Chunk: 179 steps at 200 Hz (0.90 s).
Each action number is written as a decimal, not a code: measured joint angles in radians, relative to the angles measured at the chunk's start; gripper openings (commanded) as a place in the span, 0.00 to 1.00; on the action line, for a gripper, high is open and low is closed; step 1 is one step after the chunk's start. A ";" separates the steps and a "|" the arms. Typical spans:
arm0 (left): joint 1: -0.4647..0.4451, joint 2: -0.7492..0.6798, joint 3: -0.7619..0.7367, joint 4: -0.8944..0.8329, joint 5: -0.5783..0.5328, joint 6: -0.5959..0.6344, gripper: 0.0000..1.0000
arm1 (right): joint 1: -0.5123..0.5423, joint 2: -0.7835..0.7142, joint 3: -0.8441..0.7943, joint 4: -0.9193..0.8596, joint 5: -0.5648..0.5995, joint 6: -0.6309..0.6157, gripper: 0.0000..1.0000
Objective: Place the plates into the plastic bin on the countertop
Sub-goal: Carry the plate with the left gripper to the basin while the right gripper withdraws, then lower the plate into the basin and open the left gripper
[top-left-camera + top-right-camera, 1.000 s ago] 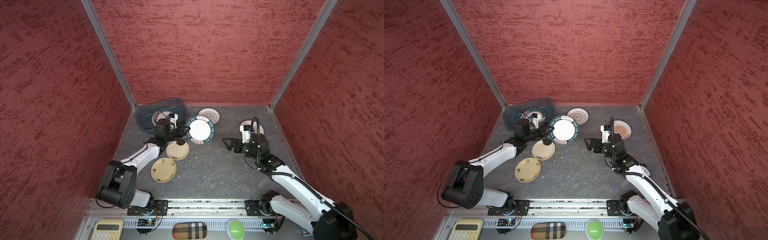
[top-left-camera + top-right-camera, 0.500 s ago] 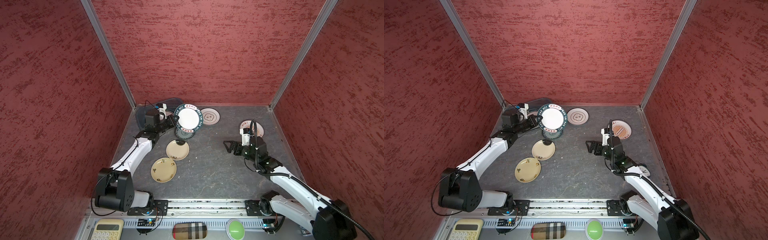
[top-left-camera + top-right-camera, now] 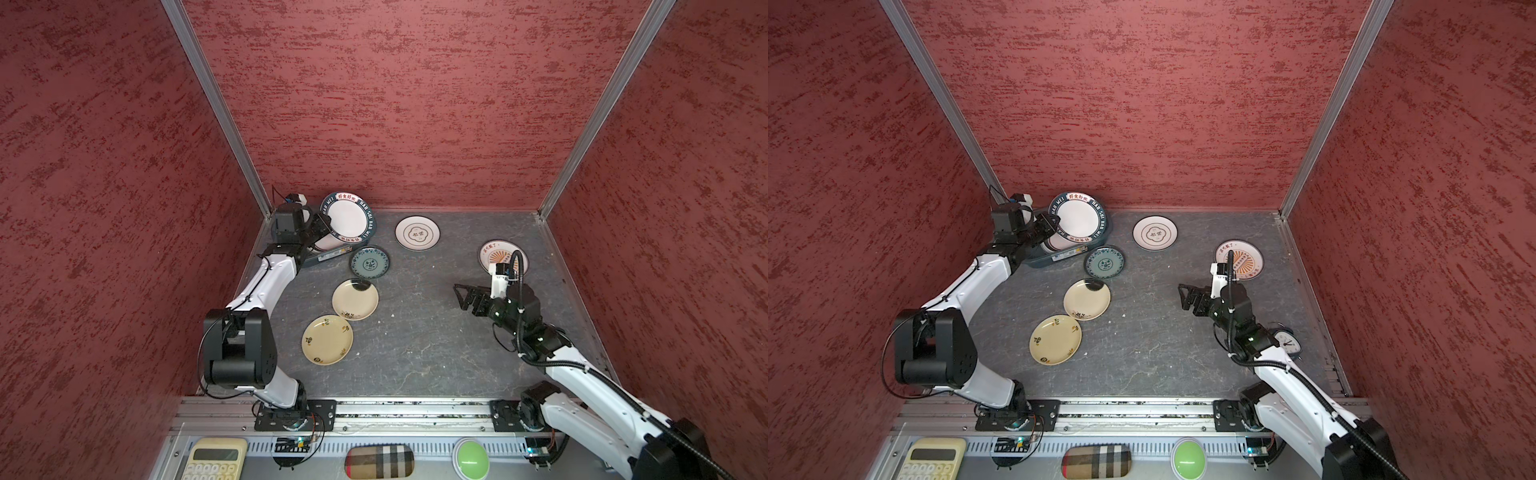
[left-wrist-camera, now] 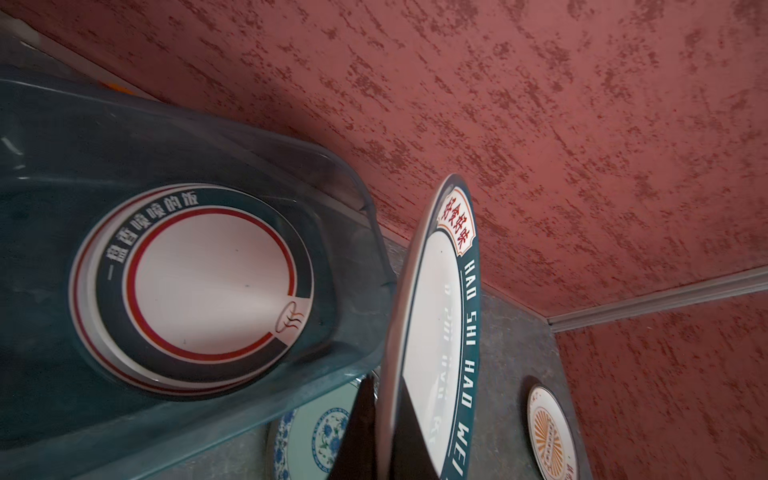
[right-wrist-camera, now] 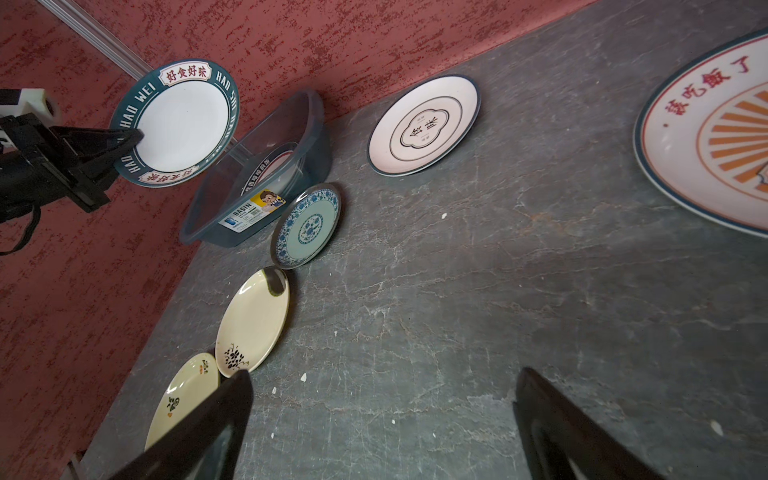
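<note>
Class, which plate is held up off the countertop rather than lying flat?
The teal-rimmed HAO SHI HAO WEI plate, tilted, pinched at its edge by the left gripper near the plastic bin; all others lie flat.

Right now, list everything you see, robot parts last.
plastic bin: one, blue, back left
binned plates: stack, white, inside bin
held plate: one, white, teal rim, above bin
patterned plate: one, teal, beside bin
cream plates: two, yellowish, front left
white plate: one, near back wall
sunburst plate: one, orange, right
alarm clock: one, white face, by right arm
calculator, plaid case, green button: one each, front ledge
left end effector: shut on held plate
right end effector: open, empty
</note>
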 measured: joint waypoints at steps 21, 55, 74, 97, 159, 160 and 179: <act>0.043 0.068 0.046 -0.005 -0.007 0.007 0.00 | 0.000 -0.016 -0.032 0.014 0.013 0.013 0.99; 0.139 0.209 0.151 -0.016 0.007 -0.008 0.00 | 0.000 -0.015 -0.071 0.029 0.006 0.032 0.99; 0.167 0.267 0.198 -0.044 0.012 -0.008 0.00 | 0.000 -0.015 -0.071 0.058 -0.033 0.037 0.99; 0.170 0.304 0.237 -0.082 0.025 -0.008 0.00 | 0.000 -0.009 -0.071 0.094 -0.072 0.048 0.99; 0.165 0.355 0.302 -0.155 0.045 0.002 0.00 | 0.000 0.008 -0.071 0.105 -0.094 0.060 0.99; 0.165 0.356 0.303 -0.156 0.045 0.003 0.00 | 0.000 0.008 -0.071 0.105 -0.094 0.060 0.99; 0.159 0.368 0.319 -0.184 0.035 0.027 0.00 | 0.000 0.010 -0.071 0.105 -0.094 0.065 0.99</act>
